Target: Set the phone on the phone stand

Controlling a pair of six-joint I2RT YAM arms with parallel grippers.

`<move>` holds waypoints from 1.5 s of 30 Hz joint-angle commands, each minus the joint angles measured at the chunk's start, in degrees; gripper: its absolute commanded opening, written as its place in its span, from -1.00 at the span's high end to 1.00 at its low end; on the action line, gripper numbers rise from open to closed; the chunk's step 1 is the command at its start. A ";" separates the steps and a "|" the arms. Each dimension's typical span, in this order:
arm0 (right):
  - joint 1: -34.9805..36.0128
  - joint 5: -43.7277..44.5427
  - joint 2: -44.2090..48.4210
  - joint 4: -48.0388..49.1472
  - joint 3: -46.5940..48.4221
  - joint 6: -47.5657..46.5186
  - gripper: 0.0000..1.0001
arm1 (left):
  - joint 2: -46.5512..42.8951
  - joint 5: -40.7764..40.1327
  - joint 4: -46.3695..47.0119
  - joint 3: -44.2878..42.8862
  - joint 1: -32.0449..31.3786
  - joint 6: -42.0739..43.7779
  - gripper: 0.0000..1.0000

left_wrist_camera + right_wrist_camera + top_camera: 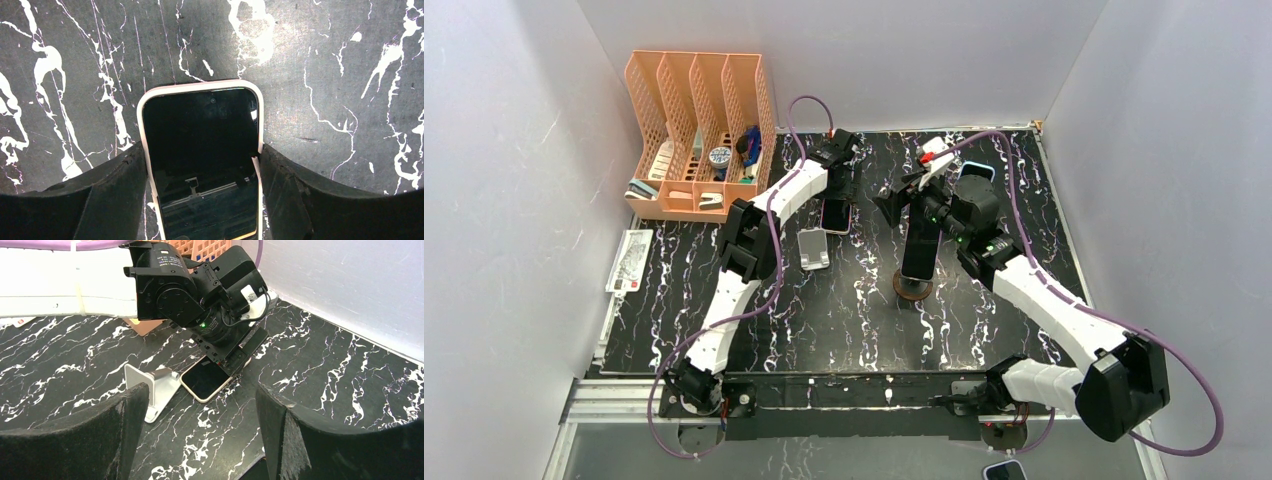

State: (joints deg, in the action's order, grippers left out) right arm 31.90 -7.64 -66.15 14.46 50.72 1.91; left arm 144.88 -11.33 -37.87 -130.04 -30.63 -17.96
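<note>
The phone, dark-screened in a pale pink case, lies flat on the black marbled table, just right of the silver phone stand. My left gripper reaches down over the phone, and both fingers press against its long sides. In the right wrist view the phone sticks out from under the left gripper, with the stand beside it. My right gripper hangs open above the table, right of the phone, with nothing between its fingers.
An orange file organizer with small items stands at the back left. A second phone lies at the back right. A dark upright object on a brown round base stands mid-table. A white card lies on the table, at its left edge.
</note>
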 commanded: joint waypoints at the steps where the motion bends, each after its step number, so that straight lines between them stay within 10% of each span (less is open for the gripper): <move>1: 0.05 0.37 -0.45 1.51 -0.14 -0.64 -0.71 | -1.87 -0.38 -2.45 1.48 0.21 0.00 1.00; 45: -2.45 -9.93 -24.57 22.56 5.54 19.07 -0.70 | -28.07 11.33 3.98 5.71 2.77 -4.05 1.00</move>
State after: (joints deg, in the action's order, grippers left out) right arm 32.10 -15.20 -89.76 30.15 53.30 17.96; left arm 123.92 -2.37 -35.92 -125.93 -28.16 -20.95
